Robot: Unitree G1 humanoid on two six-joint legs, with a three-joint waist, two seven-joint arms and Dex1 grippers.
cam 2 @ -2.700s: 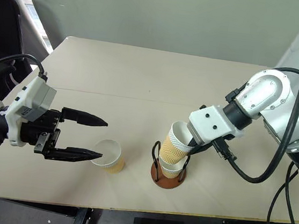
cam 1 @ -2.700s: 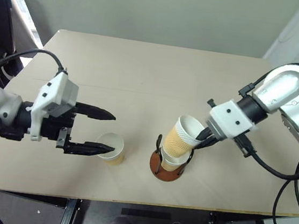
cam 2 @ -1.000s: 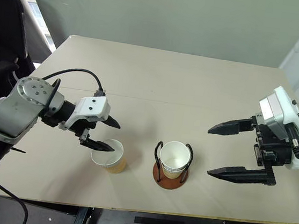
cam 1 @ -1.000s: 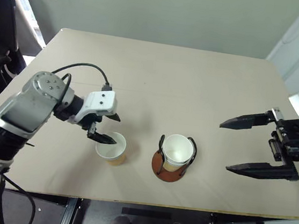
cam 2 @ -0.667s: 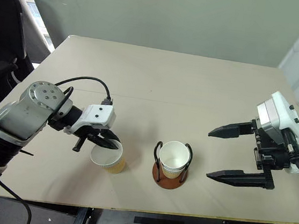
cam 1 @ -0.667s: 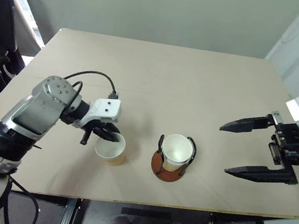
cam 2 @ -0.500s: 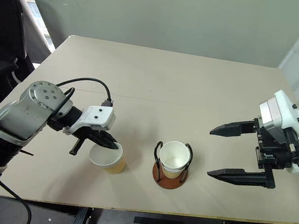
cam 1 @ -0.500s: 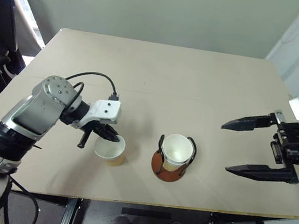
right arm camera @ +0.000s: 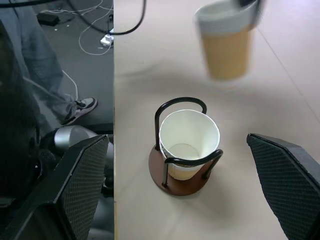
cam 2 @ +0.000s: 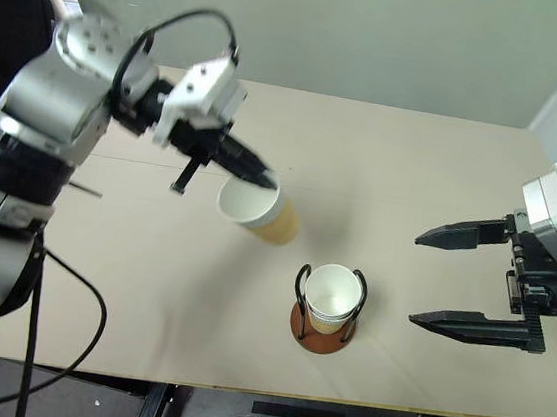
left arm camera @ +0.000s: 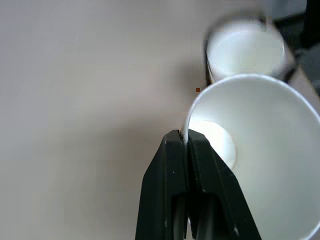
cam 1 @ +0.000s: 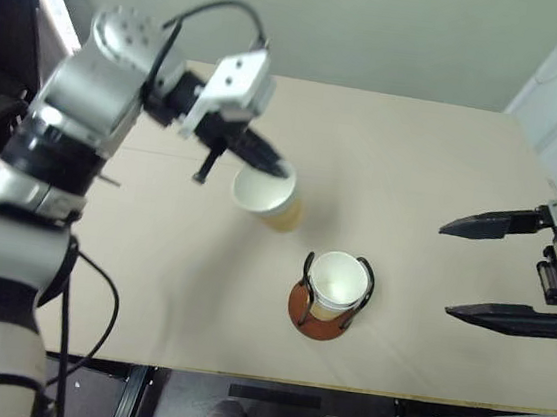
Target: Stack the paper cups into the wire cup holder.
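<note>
While the last loose paper cup hung clear of the table, the left gripper held it pinched by the rim, one finger inside the wall and one outside, closed tight on the paper. The cup was tilted, its mouth turned partly toward the head camera, and it sat up and to the robot's left of the wire cup holder, apart from it. The holder stood near the table's front edge with cups already nested between its two black loops. The right gripper waited well off to the right, jaws spread wide and empty.

To finish well, the held cup would probably need levelling so its base pointed straight down, then centring over the nested cups' mouth before lowering between the loops. A rim pinch is slight, so a slow descent seemed wise, releasing only once the cup seated.
</note>
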